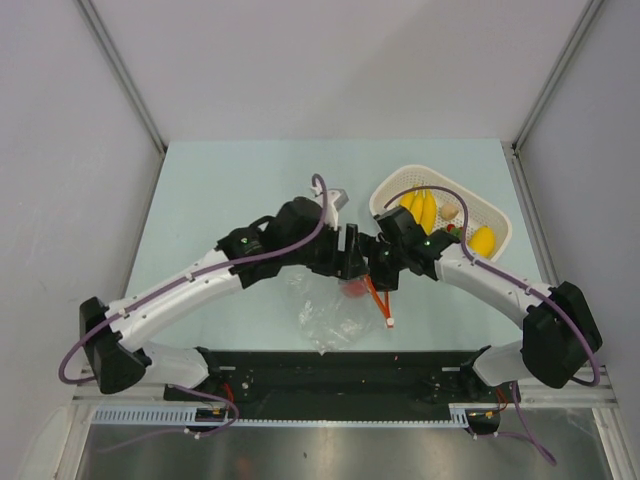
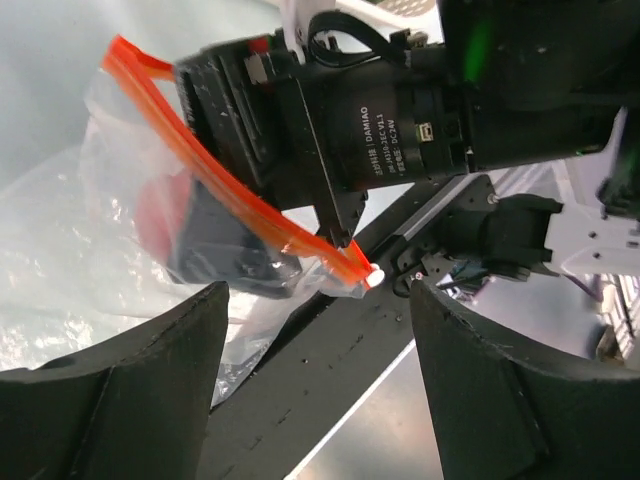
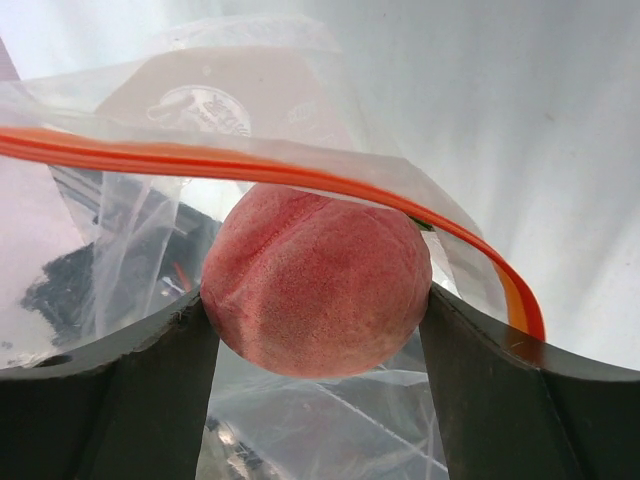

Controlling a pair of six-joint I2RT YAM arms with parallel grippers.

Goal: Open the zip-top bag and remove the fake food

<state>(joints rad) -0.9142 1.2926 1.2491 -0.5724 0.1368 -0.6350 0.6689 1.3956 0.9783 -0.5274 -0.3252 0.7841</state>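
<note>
The right gripper [image 3: 318,310] clamps a red toy peach [image 3: 312,270] at the mouth of the zip-top bag [image 3: 250,110]. The left gripper [image 2: 318,300] gapes wide beside the bag.

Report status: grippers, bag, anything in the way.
Right gripper shut on red fruit, just inside bag mouth. Left gripper open, beside bag. Zip strip crosses fruit's top; could snag.

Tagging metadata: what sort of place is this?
Probably a robotics lab cell: white panels on metal framing enclose the table, toy bananas lie in a basket, right fingers hold a toy peach.
</note>
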